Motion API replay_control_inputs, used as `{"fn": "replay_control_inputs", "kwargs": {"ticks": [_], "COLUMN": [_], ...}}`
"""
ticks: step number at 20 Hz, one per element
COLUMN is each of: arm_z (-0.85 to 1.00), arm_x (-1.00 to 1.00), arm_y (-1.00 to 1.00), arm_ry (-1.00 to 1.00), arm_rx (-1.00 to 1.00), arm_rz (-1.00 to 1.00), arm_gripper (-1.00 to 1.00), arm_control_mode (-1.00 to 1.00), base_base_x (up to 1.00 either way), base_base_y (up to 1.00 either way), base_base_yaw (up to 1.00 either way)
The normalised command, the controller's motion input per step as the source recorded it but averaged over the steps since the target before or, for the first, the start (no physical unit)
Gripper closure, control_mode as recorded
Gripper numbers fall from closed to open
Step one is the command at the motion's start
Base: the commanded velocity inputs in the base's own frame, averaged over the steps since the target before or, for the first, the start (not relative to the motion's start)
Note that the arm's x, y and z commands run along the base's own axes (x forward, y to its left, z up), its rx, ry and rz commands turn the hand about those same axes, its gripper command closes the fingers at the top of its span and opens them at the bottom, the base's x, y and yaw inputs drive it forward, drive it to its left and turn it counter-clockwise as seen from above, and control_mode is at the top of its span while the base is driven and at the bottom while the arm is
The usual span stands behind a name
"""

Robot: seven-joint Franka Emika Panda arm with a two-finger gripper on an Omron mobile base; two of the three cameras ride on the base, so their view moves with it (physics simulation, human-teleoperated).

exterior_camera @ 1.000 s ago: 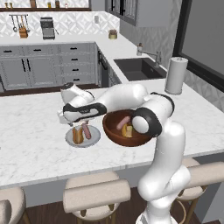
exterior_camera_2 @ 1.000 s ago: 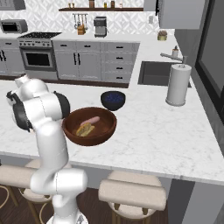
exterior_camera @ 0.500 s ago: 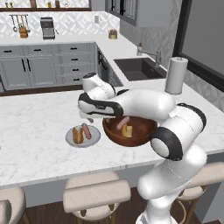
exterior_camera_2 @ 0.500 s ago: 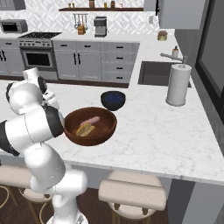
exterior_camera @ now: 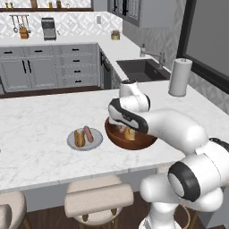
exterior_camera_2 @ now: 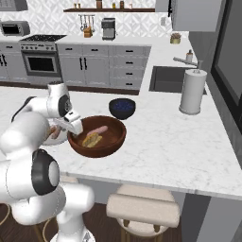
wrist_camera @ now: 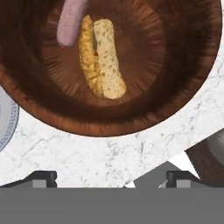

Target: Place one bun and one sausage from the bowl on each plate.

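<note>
One bun [wrist_camera: 100, 57] stays in the bowl [wrist_camera: 175, 87]; the empty, wide-open hand [wrist_camera: 111, 178] has swung over from the plate [exterior_camera: 74, 142].

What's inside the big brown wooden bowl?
Inside the big brown wooden bowl lie one split yellow bun and one pink sausage. The sausage's far end runs past the hand view's top edge.

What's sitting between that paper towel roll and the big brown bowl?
In the right base view, only bare marble counter lies between the paper towel roll and the reddish-brown bowl. The small dark blue bowl stands off that line, behind.
</note>
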Motion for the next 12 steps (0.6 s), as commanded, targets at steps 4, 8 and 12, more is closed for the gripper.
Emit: {"fn": "replay_control_inputs", "kwargs": {"ticks": [4, 8, 12], "arm_z": [-0.36, -0.42, -0.28], "arm_x": [0.44, 0.82, 0.93], "arm_y": [-1.00, -0.89, -0.08], "arm_ry": [-0.03, 0.00, 0.03], "arm_rx": [0.04, 0.03, 0.00], "arm_rz": [0.10, 0.29, 0.16], "arm_gripper": [-1.00, -1.00, -1.00], "arm_control_mode": [-1.00, -1.00, -1.00], "base_base_x": [0.00, 0.00, 0.00], "base_base_y": [0.00, 0.00, 0.00], "base_base_yaw": [0.00, 0.00, 0.00]}}
